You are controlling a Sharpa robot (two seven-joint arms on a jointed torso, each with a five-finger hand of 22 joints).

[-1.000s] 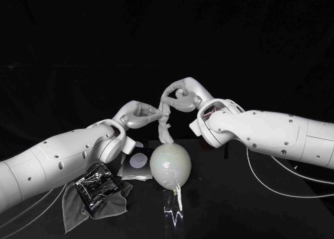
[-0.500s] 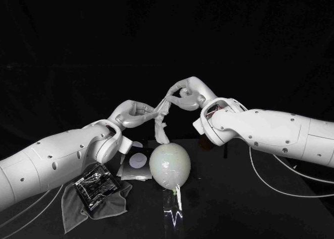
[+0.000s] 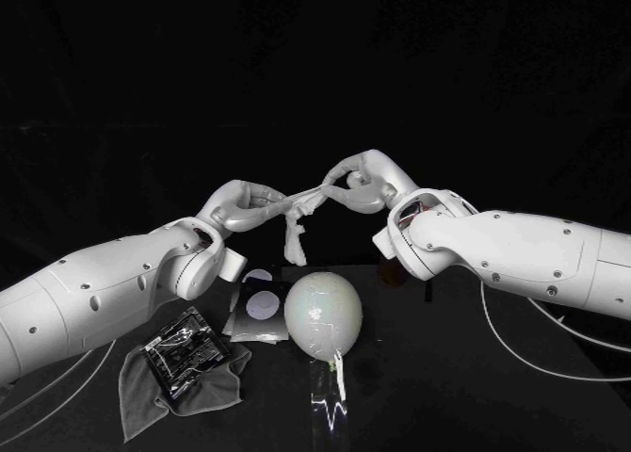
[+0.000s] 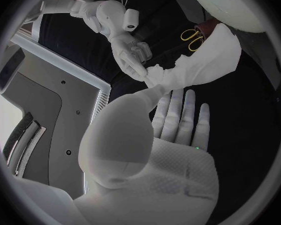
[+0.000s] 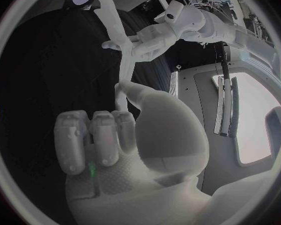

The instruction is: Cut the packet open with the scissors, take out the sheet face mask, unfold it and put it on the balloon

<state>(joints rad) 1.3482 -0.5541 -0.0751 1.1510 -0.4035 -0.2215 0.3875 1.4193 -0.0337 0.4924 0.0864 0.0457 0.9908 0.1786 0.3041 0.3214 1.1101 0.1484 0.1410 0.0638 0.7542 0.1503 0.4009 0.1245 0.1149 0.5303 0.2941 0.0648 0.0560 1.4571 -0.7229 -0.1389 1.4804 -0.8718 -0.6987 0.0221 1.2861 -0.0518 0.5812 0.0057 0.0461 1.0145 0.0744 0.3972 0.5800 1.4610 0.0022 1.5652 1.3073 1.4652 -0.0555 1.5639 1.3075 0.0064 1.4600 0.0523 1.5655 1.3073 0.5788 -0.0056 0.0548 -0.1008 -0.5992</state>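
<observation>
Pinching the mask (image 3: 294, 243) by its top edge with the left hand (image 3: 245, 207) and right hand (image 3: 354, 185), fingers closed on it; dangling it at twelve o'clock of the balloon (image 3: 322, 314), clear above it.

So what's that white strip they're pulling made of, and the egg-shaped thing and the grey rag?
The sheet mask looks like thin, soft fabric, perhaps damp: it hangs limp and creased. The balloon seems smooth rubber, with a sheen. The cloth looks matt textile, lying in folds.
</observation>
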